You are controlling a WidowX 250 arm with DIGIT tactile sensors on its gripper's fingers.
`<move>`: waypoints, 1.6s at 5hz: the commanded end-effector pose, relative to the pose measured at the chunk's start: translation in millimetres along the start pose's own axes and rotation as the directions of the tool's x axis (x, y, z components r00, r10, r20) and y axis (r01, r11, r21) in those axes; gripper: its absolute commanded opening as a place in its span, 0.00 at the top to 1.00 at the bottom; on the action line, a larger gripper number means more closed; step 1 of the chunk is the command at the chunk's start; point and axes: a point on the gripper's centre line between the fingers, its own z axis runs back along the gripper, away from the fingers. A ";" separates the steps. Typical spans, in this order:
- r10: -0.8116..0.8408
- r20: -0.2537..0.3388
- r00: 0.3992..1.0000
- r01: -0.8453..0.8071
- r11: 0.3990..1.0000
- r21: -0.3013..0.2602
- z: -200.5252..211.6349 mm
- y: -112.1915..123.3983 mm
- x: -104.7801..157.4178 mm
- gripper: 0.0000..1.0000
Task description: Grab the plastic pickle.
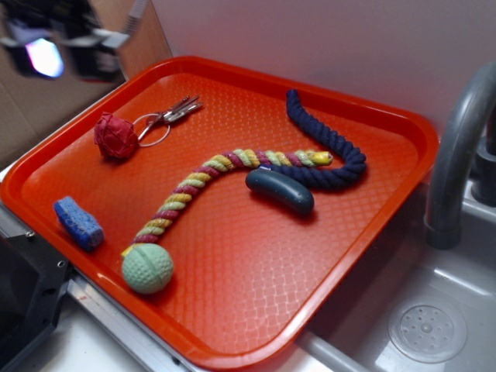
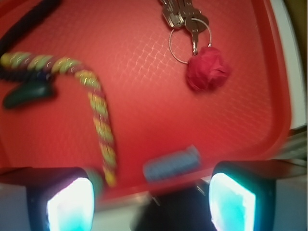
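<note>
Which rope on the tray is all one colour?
The navy blue rope curving near the far edge; the other rope is braided yellow, red and green.

An orange tray (image 1: 387,256) holds ropes, keys (image 1: 174,112), a red ball (image 1: 115,136), a blue sponge (image 1: 78,222).

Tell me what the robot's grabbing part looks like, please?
In the wrist view, the end effector shows two chunky black fingers, each with a rounded pad face that glares bright white-cyan. In the exterior view it appears blurred at the top left corner: dark, boxy parts with pale grey pieces and one glaring bluish-white patch. A grey ribbed cable can be made out beside it, but no markings.
</note>
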 end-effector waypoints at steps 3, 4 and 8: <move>0.388 0.112 0.915 -0.374 0.919 -0.123 -21.3 -81.8 -18.6 0.00; 0.322 0.157 0.934 -0.292 0.938 -0.186 -30.7 -104.5 -9.2 0.00; 0.184 0.235 0.954 -0.150 0.977 -0.154 -61.7 -138.9 17.9 0.00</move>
